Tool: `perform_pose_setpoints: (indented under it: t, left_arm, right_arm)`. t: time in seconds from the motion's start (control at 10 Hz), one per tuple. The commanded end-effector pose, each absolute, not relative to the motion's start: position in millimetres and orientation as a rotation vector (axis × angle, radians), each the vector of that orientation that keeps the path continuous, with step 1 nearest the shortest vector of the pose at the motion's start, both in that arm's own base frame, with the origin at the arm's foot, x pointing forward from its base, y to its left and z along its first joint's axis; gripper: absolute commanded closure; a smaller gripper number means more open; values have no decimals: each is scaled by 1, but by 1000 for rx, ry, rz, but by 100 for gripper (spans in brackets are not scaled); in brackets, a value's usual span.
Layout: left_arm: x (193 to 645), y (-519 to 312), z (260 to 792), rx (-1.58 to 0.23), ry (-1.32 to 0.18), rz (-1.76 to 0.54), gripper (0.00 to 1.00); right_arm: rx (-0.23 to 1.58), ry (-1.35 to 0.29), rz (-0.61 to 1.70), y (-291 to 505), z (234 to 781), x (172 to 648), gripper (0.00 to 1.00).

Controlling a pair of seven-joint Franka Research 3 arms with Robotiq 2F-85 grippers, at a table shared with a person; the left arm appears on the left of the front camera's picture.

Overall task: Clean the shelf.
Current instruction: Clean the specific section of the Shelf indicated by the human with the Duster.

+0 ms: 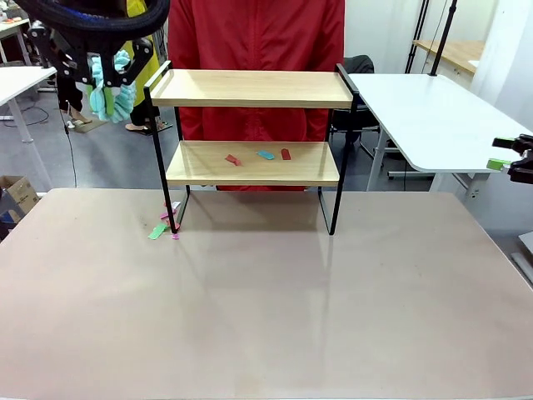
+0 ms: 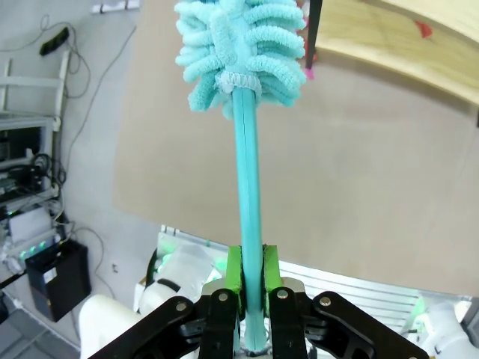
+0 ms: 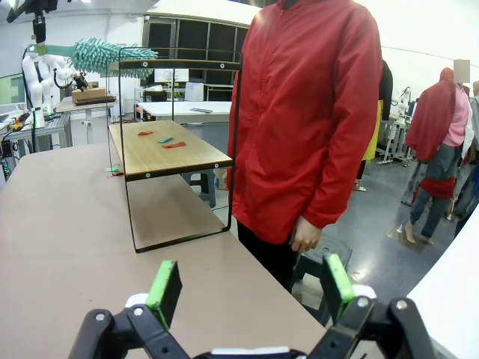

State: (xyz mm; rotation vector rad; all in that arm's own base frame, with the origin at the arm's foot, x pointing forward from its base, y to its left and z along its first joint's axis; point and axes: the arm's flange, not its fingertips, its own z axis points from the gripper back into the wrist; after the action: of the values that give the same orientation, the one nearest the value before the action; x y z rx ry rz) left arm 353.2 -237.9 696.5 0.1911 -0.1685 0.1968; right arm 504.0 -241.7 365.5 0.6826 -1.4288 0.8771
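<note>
The shelf [image 1: 250, 88] stands mid-table, two wooden boards in a black frame. On its lower board [image 1: 250, 171] lie two red scraps [image 1: 233, 159] and a teal scrap [image 1: 266, 154]. My left gripper [image 1: 108, 58] hangs high, left of the shelf's top board, shut on the handle of a teal fluffy duster [image 1: 112, 90]. In the left wrist view, the green pads [image 2: 233, 271] clamp the duster handle [image 2: 248, 194] and the head [image 2: 239, 52] points toward the shelf's edge [image 2: 389, 45]. My right gripper [image 3: 251, 288] is open, with nothing between its fingers, off the table's right side [image 1: 510, 160].
A person in a red jacket [image 1: 258, 37] stands right behind the shelf. Green and pink scraps [image 1: 160, 229] lie on the table by the shelf's front left leg. A white table [image 1: 433, 117] stands at the back right. The brown table's front part is bare.
</note>
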Motion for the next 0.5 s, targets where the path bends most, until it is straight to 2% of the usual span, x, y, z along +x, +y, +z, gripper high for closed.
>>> perform_pose_setpoints:
  t: [0.0,0.4]
  left_arm:
    - [342,-221,715,142,-311,161,87]
    - [324,-171,715,-2,-435,-48,87]
  right_arm:
    - [681,-1406,872,-240,370,505,0]
    - [681,-1406,872,-240,370,505,0]
